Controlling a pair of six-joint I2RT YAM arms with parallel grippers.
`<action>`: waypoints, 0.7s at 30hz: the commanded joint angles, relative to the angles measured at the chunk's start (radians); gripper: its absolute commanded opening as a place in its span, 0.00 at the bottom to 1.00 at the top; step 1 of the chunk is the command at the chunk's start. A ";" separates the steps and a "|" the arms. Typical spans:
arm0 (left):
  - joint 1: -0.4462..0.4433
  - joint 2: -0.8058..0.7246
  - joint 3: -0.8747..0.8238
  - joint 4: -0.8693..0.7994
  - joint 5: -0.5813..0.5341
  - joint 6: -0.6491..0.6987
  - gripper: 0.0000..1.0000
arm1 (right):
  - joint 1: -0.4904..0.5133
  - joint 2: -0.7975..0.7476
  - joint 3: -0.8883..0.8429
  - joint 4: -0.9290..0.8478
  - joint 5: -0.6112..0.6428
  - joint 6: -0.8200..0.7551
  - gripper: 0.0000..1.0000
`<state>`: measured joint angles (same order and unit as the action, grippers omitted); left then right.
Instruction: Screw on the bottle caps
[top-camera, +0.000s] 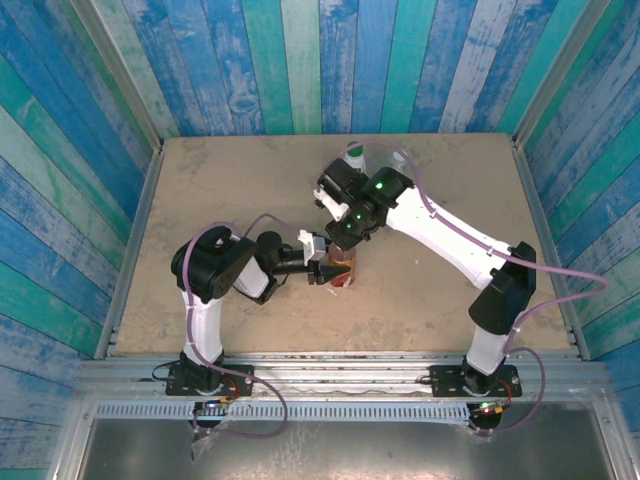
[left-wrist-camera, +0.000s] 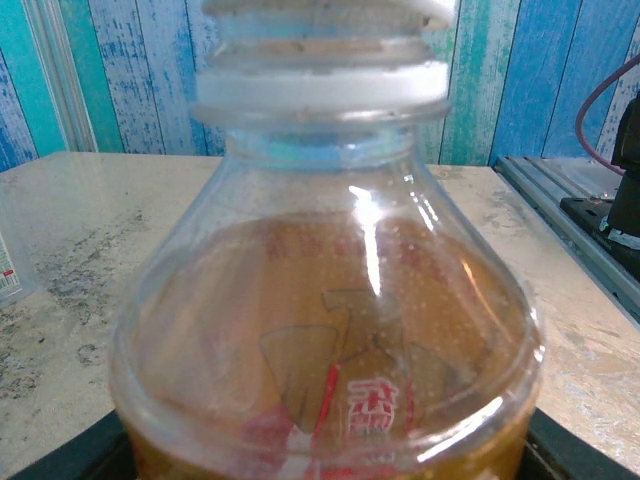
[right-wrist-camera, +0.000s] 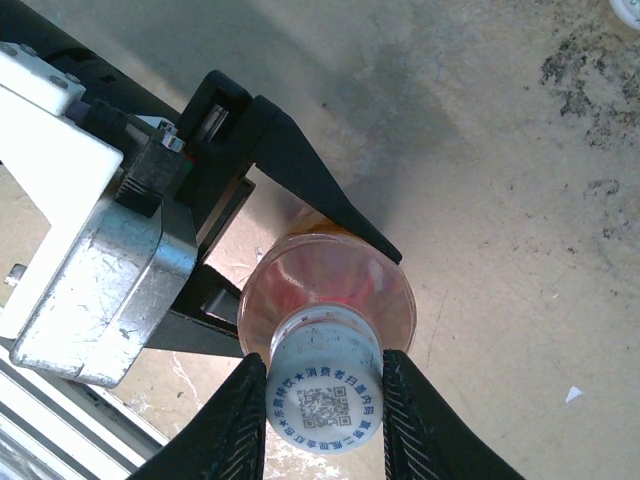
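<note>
An amber-orange bottle (top-camera: 346, 276) with a red label stands upright near the table's middle. My left gripper (top-camera: 326, 272) is shut on its body from the left; the left wrist view shows the bottle (left-wrist-camera: 330, 350) very close, with my left gripper (left-wrist-camera: 325, 462) low around it. A white cap (right-wrist-camera: 325, 400) printed with a QR code sits on the neck of the bottle (right-wrist-camera: 330, 285). My right gripper (right-wrist-camera: 325, 368) comes from above and is shut on that cap, one ribbed finger on each side. From overhead, my right gripper (top-camera: 346, 246) hangs directly over the bottle.
At the table's back edge stand a white bottle with a green cap (top-camera: 352, 153) and a slim clear bottle (top-camera: 400, 158). Blue plank walls (top-camera: 90, 150) enclose the table on three sides. A metal rail (left-wrist-camera: 570, 215) runs along the right of the left wrist view.
</note>
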<state>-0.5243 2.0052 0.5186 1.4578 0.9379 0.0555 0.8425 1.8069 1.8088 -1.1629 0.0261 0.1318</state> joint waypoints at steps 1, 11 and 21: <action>-0.008 0.032 -0.013 -0.121 0.010 0.056 0.59 | -0.007 0.078 0.004 -0.042 0.017 0.004 0.24; -0.008 0.023 -0.022 -0.122 0.006 0.058 0.59 | 0.001 0.077 0.002 -0.017 0.006 0.016 0.30; -0.008 0.000 -0.020 -0.163 0.010 0.074 0.59 | 0.001 0.034 0.018 0.016 0.044 0.039 0.44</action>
<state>-0.5255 2.0037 0.5190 1.4540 0.9428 0.0750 0.8429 1.8412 1.8301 -1.1606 0.0425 0.1570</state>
